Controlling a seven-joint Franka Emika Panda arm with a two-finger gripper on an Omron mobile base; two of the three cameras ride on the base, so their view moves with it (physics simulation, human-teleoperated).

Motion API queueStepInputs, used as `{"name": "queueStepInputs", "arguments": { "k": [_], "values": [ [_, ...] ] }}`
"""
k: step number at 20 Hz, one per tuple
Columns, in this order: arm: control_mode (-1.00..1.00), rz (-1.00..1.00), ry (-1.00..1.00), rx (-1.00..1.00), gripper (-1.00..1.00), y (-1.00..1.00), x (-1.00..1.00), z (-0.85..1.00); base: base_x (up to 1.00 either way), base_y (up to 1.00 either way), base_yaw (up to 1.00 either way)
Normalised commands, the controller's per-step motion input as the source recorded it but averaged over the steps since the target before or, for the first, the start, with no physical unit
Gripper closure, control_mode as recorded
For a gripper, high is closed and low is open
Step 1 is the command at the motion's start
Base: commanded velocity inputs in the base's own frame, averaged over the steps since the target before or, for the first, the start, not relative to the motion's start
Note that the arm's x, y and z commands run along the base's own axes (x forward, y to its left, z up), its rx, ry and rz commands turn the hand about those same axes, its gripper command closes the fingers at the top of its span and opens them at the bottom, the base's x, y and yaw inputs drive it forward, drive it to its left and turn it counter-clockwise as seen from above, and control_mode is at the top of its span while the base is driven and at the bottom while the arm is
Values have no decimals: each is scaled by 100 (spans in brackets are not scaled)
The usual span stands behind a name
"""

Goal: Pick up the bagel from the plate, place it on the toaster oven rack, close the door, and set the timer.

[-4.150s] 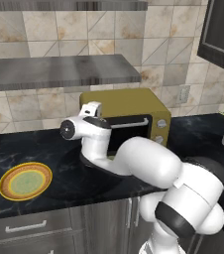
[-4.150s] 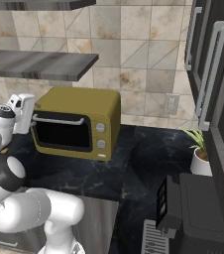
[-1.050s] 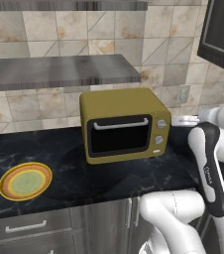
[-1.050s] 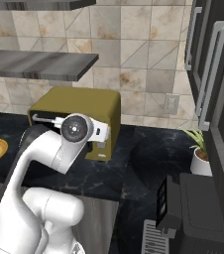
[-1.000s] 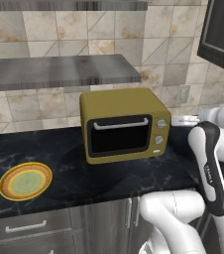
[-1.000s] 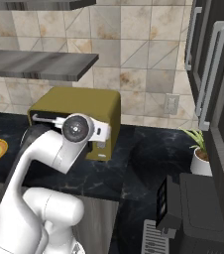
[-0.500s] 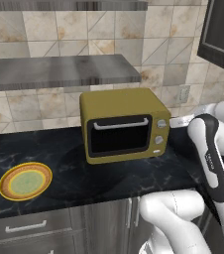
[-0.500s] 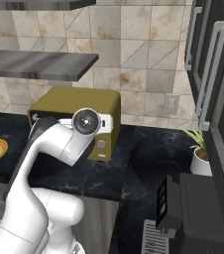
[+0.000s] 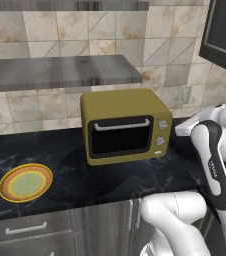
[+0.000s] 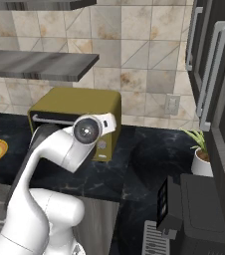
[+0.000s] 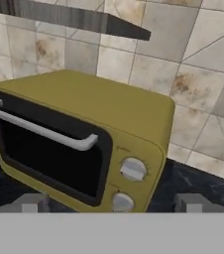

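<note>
Your gripper point(image 11: 112, 203) stands wide open and empty, just right of the oven, looking at its two knobs point(image 11: 132, 169) (door point(image 9: 121, 140) shut, plate point(image 9: 25, 182) bare far left), so the timer lies straight ahead of the fingers.

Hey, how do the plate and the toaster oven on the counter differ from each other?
The plate is round, flat and low; the toaster oven is a tall box. The plate has a yellow-orange rim and pale green centre, bare on top, while the toaster oven is olive-yellow with a dark glass door, shut, and two knobs. The plate sits toward the counter's left front; the toaster oven stands further back, near the wall. Both rest on the same dark counter.
</note>
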Motion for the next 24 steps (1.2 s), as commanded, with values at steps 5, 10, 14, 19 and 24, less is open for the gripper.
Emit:
{"name": "queueStepInputs", "arguments": {
  "k": [5,10,14,19,24],
  "values": [
    [-100,3,-27,-23,-100,0,0,-26,0,0,0],
    [-100,13,-1,-26,-100,-10,5,0,0,0,0],
    [-100,3,0,-19,-100,-2,0,0,0,0,0],
    [-100,-1,0,-2,-100,-4,4,-15,0,0,0],
    [-100,-3,0,-1,-100,0,13,-22,0,0,0]
  ]
}}
